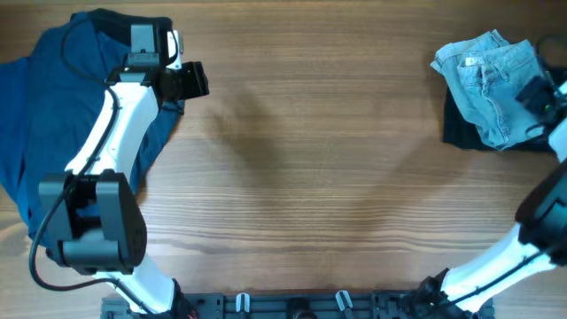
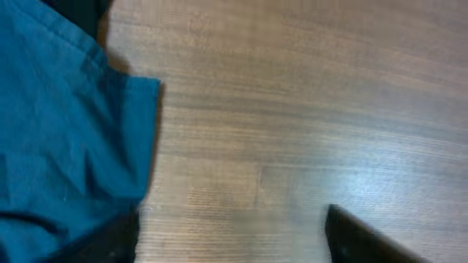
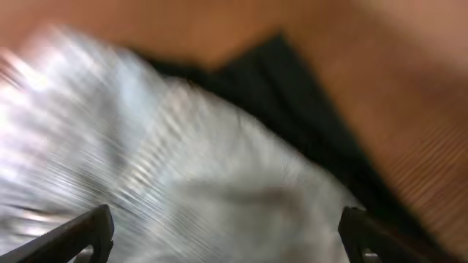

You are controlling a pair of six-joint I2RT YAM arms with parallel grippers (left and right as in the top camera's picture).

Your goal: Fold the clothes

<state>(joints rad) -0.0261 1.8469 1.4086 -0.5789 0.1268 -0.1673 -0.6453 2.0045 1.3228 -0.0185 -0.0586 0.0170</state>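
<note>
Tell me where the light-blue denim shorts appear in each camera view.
Overhead: the denim shorts are at the top right corner, lying on a black garment.
Left wrist: not in it.
Right wrist: the denim shorts fill the left and centre, blurred.
Shared landmark: the black garment under them, in overhead and right wrist.

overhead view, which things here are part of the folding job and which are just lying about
For the job: light-blue denim shorts; black garment under them; dark blue garment.

Not part of it: wooden table; dark rail at the table's near edge. No loose clutter shows.
</note>
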